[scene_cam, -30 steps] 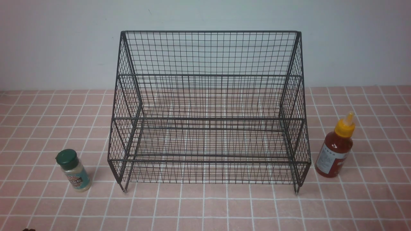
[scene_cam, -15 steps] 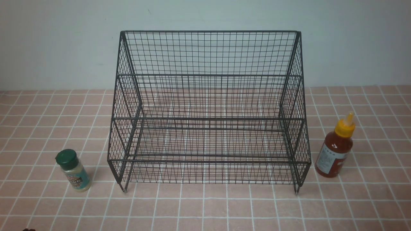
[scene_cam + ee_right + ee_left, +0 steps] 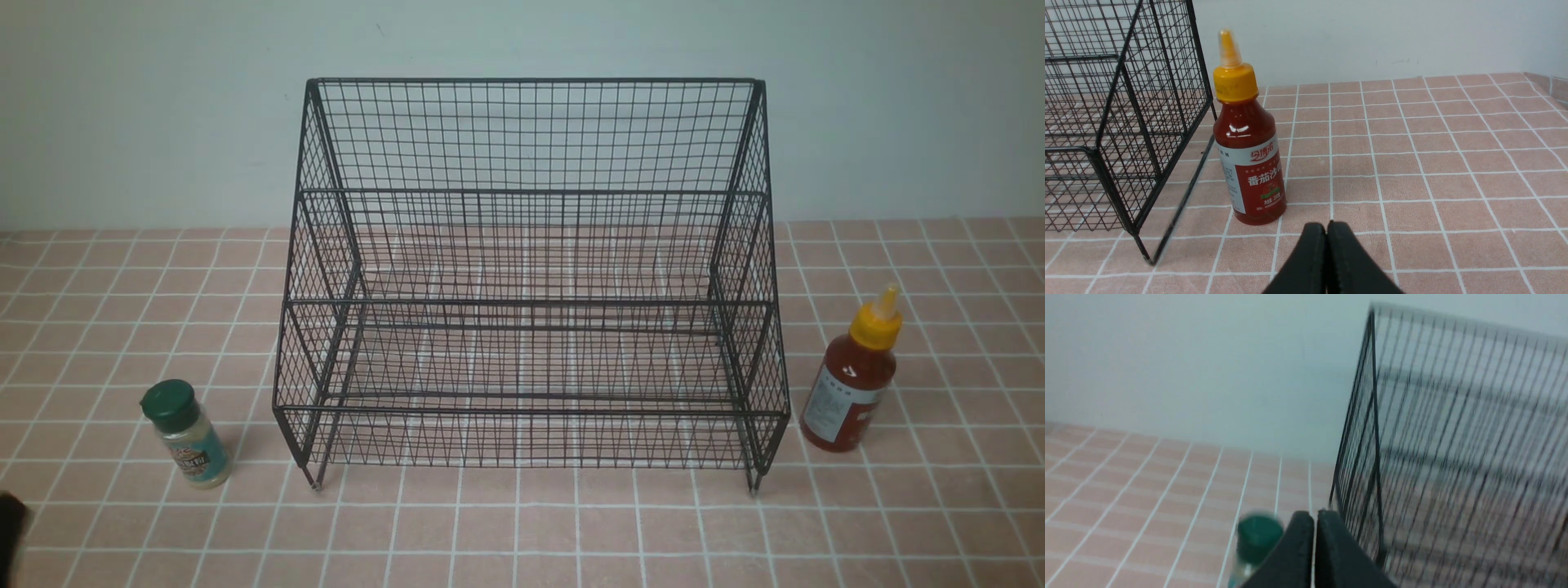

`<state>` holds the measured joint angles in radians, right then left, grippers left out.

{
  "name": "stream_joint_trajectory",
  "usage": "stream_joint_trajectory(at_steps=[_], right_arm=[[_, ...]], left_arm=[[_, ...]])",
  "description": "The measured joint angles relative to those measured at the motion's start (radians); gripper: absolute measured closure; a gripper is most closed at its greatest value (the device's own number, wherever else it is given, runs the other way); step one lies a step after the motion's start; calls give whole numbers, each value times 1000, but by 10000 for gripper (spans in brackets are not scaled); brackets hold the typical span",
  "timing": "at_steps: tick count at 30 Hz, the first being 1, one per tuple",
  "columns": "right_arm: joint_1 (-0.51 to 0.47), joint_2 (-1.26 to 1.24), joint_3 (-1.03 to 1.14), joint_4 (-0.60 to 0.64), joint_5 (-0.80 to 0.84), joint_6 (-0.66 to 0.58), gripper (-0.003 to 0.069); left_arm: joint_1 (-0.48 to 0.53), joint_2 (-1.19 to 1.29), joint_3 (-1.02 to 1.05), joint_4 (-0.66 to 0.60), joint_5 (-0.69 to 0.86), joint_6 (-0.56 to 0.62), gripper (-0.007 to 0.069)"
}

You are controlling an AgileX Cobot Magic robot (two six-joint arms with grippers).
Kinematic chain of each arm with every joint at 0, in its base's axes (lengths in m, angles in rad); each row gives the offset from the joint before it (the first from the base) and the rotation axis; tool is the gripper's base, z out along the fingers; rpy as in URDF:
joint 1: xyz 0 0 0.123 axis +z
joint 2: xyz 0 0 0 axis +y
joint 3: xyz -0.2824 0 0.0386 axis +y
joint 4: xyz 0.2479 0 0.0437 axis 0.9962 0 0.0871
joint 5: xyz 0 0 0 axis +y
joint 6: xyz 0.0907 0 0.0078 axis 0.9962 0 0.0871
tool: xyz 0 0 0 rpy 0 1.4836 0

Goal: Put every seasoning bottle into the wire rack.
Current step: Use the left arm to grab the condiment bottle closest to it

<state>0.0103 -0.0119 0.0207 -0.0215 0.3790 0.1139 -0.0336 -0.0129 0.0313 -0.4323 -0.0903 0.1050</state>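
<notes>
One black wire rack [image 3: 531, 193] sits mid-counter, back toward the far edge of the pink-tiled counter [image 3: 522, 531]. I count two bottles, both upright outside it. The small shaker [image 3: 186, 434], with a dark green cap and a teal label too blurred to read, stands toward the left edge, near the rack's front left foot. The red sauce bottle [image 3: 853, 384], with a yellow nozzle cap, stands toward the right edge, beside the rack's right side. Its white-and-red label reads 番茄沙, the rest curving out of sight. My left pincer [image 3: 1314, 516] is pressed closed, tips together, holding nothing, the shaker just beyond it. My right pincer [image 3: 1327, 226] is likewise closed and holds nothing, short of the sauce bottle.
</notes>
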Motion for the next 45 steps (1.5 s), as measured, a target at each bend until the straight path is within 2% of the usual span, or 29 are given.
stream_joint_trajectory(at_steps=[1,2,4,6,12,19,20,23,25,33,35,41,45], right_arm=[[0,0,0,0,0,0,673],[0,0,0,0,0,0,673],[0,0,0,0,0,-1,673],[0,0,0,0,0,-1,673],[0,0,0,0,0,-3,673],[0,0,0,0,0,-3,673],[0,0,0,0,0,-3,673],[0,0,0,0,0,-3,673],[0,0,0,0,0,-3,673],[0,0,0,0,0,-3,673],[0,0,0,0,0,-3,673],[0,0,0,0,0,-3,673],[0,0,0,0,0,-3,673]], left_arm=[[0,0,0,-43,-89,-6,631],[0,0,0,-43,-89,-7,631],[0,0,0,-84,-258,-13,631],[0,11,-1,-65,-331,-15,631],[0,169,-2,98,-330,-36,631],[0,512,-30,213,-398,-166,592],[0,624,-61,267,-444,-193,552],[0,733,-87,312,-494,-221,502],[0,847,-110,349,-561,-259,418],[0,1219,-123,368,-812,-286,154],[0,1313,-134,368,-873,-290,123],[0,1542,-150,358,-1019,-290,106],[0,1634,-154,358,-1039,-290,106]])
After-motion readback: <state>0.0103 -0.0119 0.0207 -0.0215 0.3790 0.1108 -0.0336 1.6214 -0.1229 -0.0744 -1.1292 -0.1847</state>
